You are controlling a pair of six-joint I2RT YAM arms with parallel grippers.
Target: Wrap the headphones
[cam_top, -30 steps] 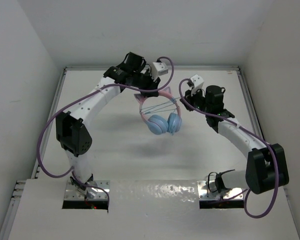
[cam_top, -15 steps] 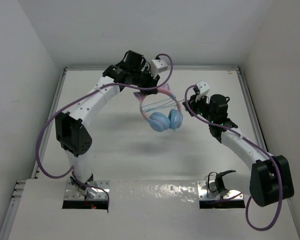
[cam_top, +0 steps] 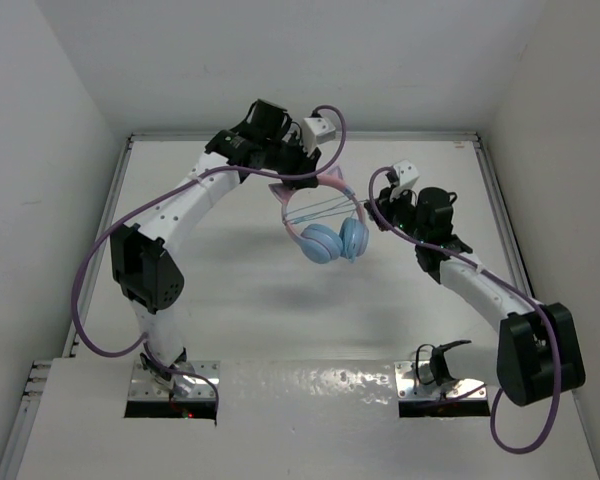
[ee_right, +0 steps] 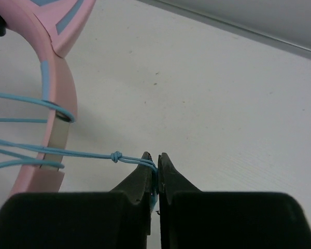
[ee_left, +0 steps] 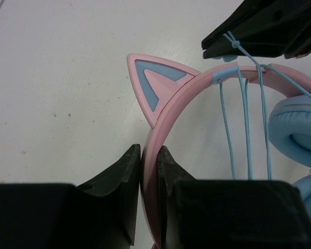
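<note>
while left gripper [ee_left: 149,155] clamps the headphones [cam_top: 323,243] by the headband [ee_left: 168,111], right gripper [ee_right: 155,158] closed tight on cable [ee_right: 88,154]

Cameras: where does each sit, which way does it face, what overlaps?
Top external: above and behind, looking down on the table; left arm and right arm whole, headphones between them.
Left wrist: on the left arm, looking out past its jaws; left gripper shut on the headband.
Right wrist: on the right arm, looking out past its jaws; right gripper shut on the cable.
Shared: both wrist views show headband, cable and table; left wrist also catches the right gripper.
</note>
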